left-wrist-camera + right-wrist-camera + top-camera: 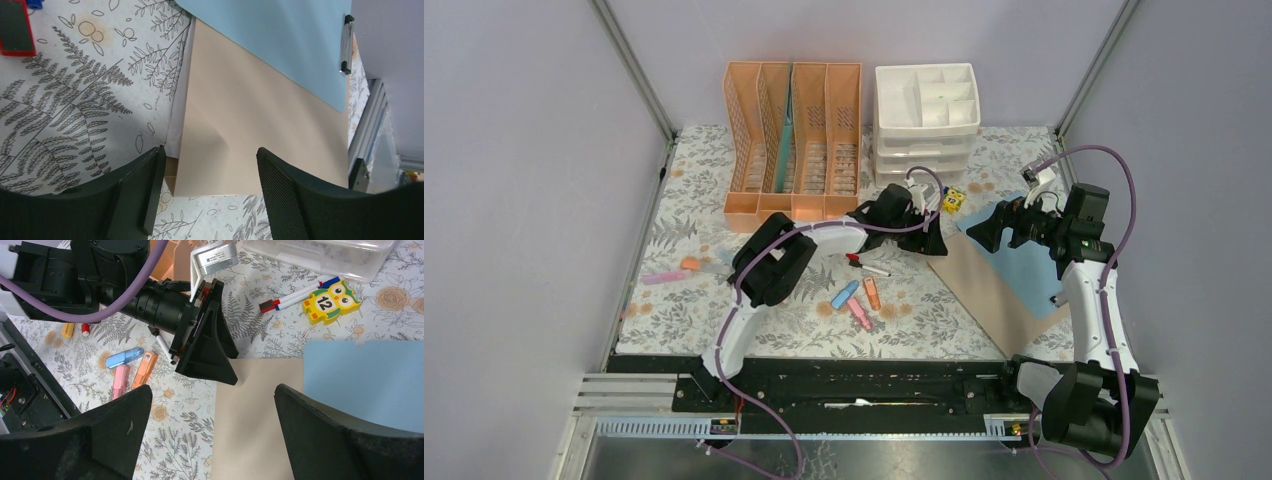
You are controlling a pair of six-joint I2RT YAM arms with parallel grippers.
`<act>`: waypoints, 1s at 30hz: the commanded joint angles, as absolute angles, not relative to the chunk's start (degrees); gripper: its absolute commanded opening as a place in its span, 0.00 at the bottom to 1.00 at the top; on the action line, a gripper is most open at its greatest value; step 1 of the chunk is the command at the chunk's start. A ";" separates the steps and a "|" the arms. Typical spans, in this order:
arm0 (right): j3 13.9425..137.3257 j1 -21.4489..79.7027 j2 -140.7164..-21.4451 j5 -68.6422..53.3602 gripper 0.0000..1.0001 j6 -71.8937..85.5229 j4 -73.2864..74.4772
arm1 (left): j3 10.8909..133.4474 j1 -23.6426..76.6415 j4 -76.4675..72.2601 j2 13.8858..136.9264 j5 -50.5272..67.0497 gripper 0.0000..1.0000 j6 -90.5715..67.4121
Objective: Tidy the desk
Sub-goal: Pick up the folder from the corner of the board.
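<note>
Jaws of left gripper (210, 160) stand apart astride tan folder (250, 130) corner — apparently to pinch and lift it; right gripper (212, 392) hovers wide, empty.

Your left arm (754, 270) stretches rightward, the left gripper (929, 232) low, jaws apart and holding nothing. Your right arm (1089, 300) folds inward, the right gripper (980, 230) spread wide, facing it.

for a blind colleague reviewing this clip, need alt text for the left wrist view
The left tool, its two black fingers wide apart, sits over the near edge of a tan sheet lying on the fern-print desk. A blue sheet overlaps the tan sheet's far side.
</note>
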State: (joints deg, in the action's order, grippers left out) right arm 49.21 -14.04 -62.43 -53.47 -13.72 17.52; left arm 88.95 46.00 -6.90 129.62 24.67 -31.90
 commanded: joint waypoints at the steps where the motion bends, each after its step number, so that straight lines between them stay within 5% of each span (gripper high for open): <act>1: 50.71 -14.37 -62.45 -54.40 1.00 -14.41 17.05 | 92.11 45.29 -8.38 131.20 28.53 0.69 -34.84; 18: 50.73 -14.41 -62.23 -54.93 1.00 -14.33 17.06 | 93.79 44.12 -9.57 135.00 31.95 0.50 -42.61; 30: 50.71 -14.41 -62.15 -55.09 1.00 -14.24 17.05 | 93.89 44.17 -8.24 135.51 32.61 0.27 -43.43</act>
State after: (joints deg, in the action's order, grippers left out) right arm 49.21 -14.04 -62.43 -53.65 -13.72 17.54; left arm 92.01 43.99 -8.38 134.87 31.35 -43.51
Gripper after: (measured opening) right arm 0.994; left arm 0.315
